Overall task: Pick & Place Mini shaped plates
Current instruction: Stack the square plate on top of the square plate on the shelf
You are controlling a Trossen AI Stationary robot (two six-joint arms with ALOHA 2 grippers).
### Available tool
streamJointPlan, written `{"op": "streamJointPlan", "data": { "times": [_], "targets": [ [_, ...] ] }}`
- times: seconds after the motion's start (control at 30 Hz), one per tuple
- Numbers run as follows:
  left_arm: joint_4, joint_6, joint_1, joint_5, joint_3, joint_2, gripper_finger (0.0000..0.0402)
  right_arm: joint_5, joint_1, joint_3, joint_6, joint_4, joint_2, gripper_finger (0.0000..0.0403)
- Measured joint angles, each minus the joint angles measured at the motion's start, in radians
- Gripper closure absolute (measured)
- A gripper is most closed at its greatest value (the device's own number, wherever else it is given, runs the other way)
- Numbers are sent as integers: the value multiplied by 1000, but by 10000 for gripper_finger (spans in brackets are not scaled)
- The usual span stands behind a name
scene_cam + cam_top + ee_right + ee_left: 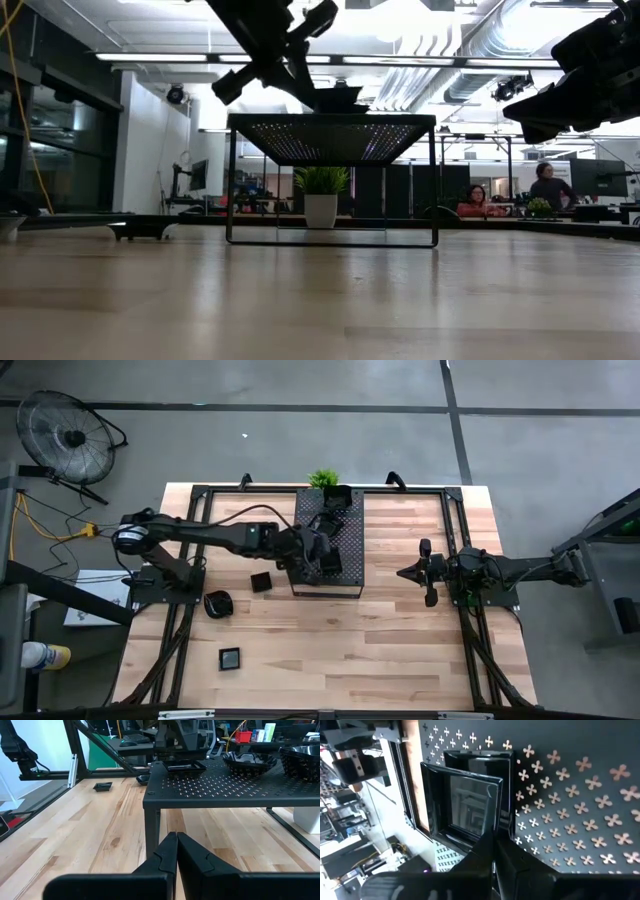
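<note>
A dark perforated tray on legs stands mid-table. My left gripper reaches over it from the table's left, shut on a square glossy black mini plate, seen at the tray top in the low view as the plate. Beyond it another square plate lies on the tray. Two wavy-rimmed plates sit on the tray further off. Three more plates lie on the wood. My right gripper waits shut at the table's right. My left gripper pinches the square plate's rim at its near edge between its two fingers. The fingers slant down from the table's left. The plate is low over the tray's top, about level; whether its underside rests on the tray I cannot tell.
A small green plant in a white pot stands at the tray's far end. Black frame rails run along the table's sides. Bare wood spreads in front of the tray. People sit far behind the table.
</note>
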Motion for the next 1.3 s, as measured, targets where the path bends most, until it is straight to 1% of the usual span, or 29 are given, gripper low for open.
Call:
{"op": "streamJointPlan", "data": {
  "times": [0.4,0.6,1.23,1.3],
  "targets": [
    [-1,-24,-9,-11,0,14,401,0,0,0,0,0,0,400],
    [-1,-56,-9,-3,0,14,389,0,0,0,0,0,0,396],
    [-2,-56,-9,-2,0,14,381,0,0,0,0,0,0,398],
    [-2,-56,-9,10,0,14,376,0,0,0,0,0,0,398]
  ]
}}
